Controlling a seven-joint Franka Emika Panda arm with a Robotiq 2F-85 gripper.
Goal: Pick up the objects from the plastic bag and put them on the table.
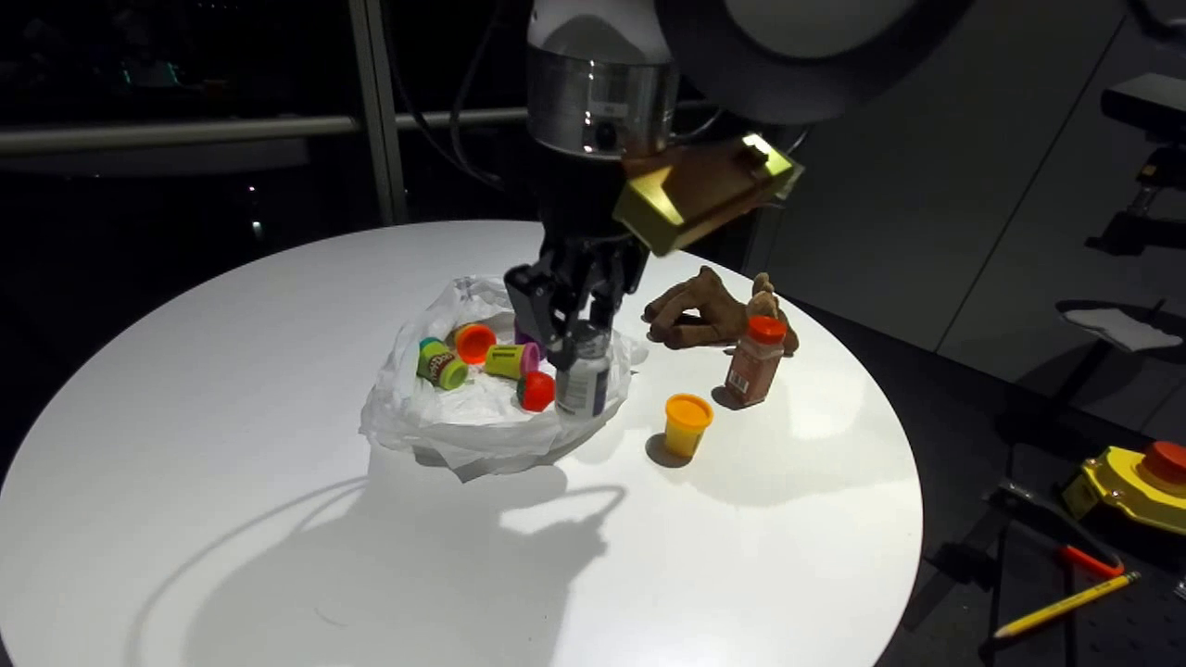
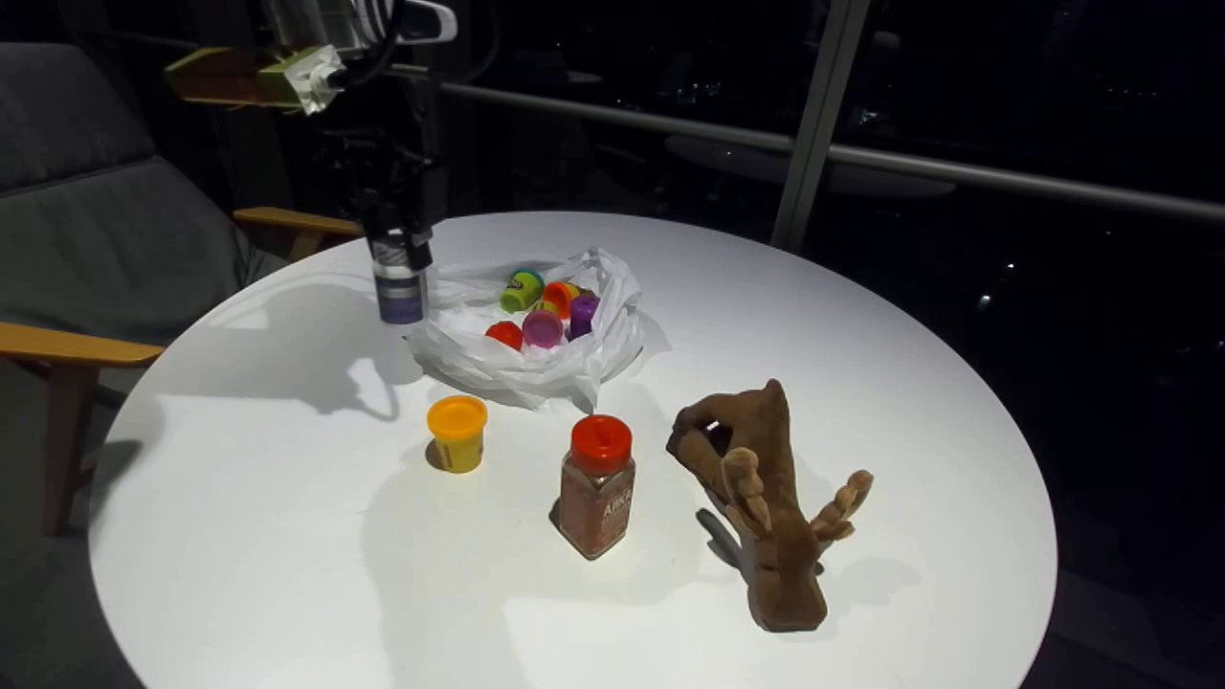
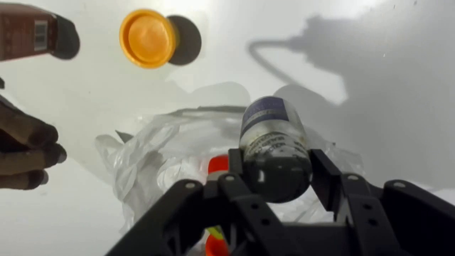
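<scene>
My gripper (image 3: 275, 164) is shut on a bottle (image 3: 272, 122) with a dark cap and a white-purple label. The bottle hangs upright over the rim of the plastic bag (image 1: 500, 446) in an exterior view. Inside the open bag lie several toys: a green tub (image 1: 443, 365), an orange one (image 1: 475, 343), a yellow tub with a pink lid (image 1: 508, 360), a red piece (image 1: 536, 392) and a purple piece (image 2: 584, 314). On the white table (image 2: 287, 536) stand a yellow tub with orange lid (image 2: 458, 435) and a red-lidded jar (image 2: 598, 498); the brown animal figure (image 2: 777, 498) lies beyond them.
A grey chair (image 2: 96, 239) with wooden armrests stands beside the round table. Past the table's edge are a yellow box with a red button (image 1: 1140, 486) and a pencil (image 1: 1066, 607). A metal rail (image 2: 957, 174) runs along the dark window.
</scene>
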